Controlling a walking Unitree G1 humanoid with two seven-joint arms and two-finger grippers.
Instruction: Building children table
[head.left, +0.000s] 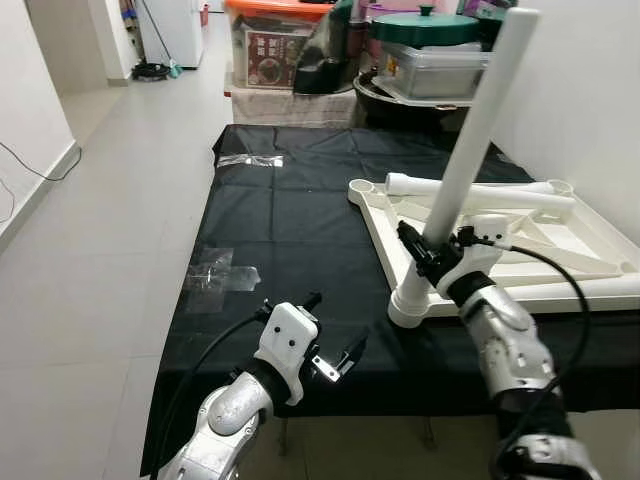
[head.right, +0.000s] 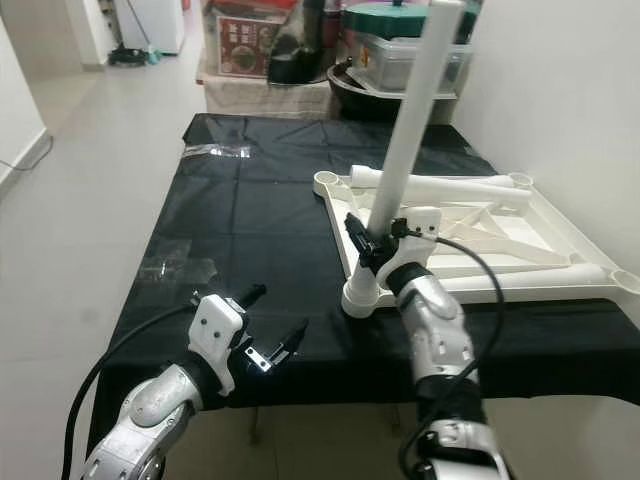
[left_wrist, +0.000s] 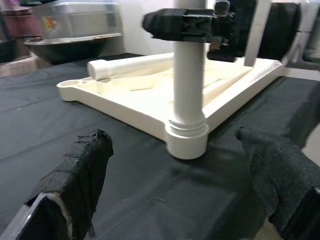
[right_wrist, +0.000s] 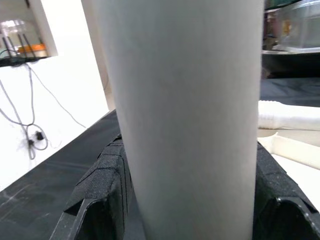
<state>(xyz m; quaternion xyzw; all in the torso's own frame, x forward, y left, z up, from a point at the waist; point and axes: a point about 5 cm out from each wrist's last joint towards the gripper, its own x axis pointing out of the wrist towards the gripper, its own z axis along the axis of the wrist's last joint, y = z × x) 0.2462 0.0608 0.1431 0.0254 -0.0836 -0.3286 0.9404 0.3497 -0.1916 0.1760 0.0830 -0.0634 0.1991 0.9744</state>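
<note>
Left eye view shows the right gripper (head.left: 432, 252) clamped round the white table leg (head.left: 470, 150) just above the corner socket (head.left: 411, 303) of the upturned white tabletop (head.left: 590, 235), which lies on the black cloth (head.left: 290, 230). The leg stands upright in the socket, so I would press and twist it home. The left gripper (head.left: 335, 340) hovers open and empty near that socket, ready to steady the frame.

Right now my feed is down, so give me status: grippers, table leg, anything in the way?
Right gripper shut on white leg, standing in tabletop corner socket. Left gripper open, above black cloth. Nothing blocking.
</note>
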